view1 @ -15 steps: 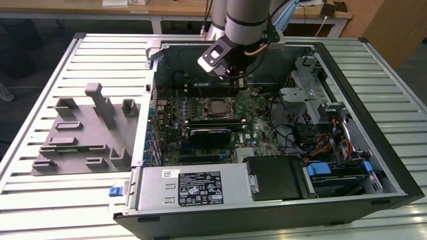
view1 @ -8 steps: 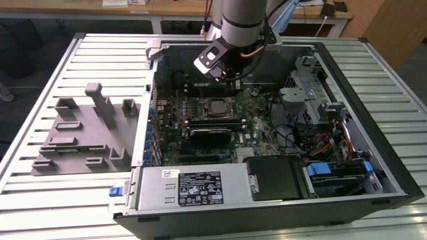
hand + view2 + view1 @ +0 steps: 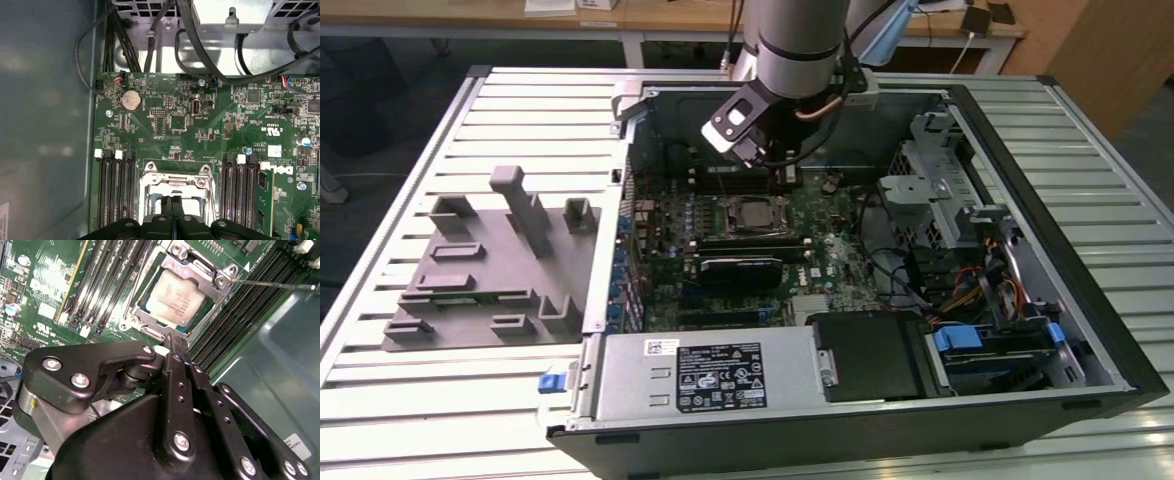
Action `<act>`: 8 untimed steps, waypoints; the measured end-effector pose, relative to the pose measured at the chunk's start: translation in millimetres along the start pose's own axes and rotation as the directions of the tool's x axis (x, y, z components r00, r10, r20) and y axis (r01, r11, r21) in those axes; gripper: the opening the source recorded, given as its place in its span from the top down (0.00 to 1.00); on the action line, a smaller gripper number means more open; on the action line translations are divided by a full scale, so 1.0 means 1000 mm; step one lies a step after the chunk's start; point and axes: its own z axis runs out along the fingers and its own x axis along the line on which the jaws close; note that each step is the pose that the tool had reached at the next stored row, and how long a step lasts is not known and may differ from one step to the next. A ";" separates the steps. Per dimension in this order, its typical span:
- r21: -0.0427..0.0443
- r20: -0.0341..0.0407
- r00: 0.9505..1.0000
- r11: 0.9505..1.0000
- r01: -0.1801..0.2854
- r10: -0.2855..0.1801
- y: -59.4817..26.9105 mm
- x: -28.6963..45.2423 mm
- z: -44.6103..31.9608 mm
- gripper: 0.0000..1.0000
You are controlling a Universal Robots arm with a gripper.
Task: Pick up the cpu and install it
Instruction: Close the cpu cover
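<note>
The cpu [image 3: 175, 299] lies flat in its socket [image 3: 175, 180] on the green board [image 3: 200, 135]. The black jaws hang just over it, closed tight with nothing between them.

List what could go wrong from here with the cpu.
1. The shut fingers hang close to the cpu, which lies in the socket; a downward slip could press it askew.
2. The lever seems to stick out unlatched, so a knock might shift the cpu.
3. Memory slots flank the socket closely; a sideways move may strike them.
</note>
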 end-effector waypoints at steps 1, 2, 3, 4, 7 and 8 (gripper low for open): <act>0.000 0.000 1.000 1.000 0.000 0.000 -0.0006 -0.0001 0.0003 0.89; 0.000 0.000 1.000 1.000 0.000 0.000 -0.0015 -0.0002 0.0005 0.89; 0.000 0.000 1.000 1.000 0.000 0.000 -0.0024 -0.0003 0.0007 0.89; 0.000 0.000 1.000 1.000 0.000 0.000 -0.0035 -0.0004 0.0010 0.89; 0.000 0.000 1.000 1.000 0.000 0.000 -0.0066 -0.0004 0.0019 0.89; 0.000 0.000 1.000 1.000 0.000 0.000 -0.0076 -0.0004 0.0023 0.89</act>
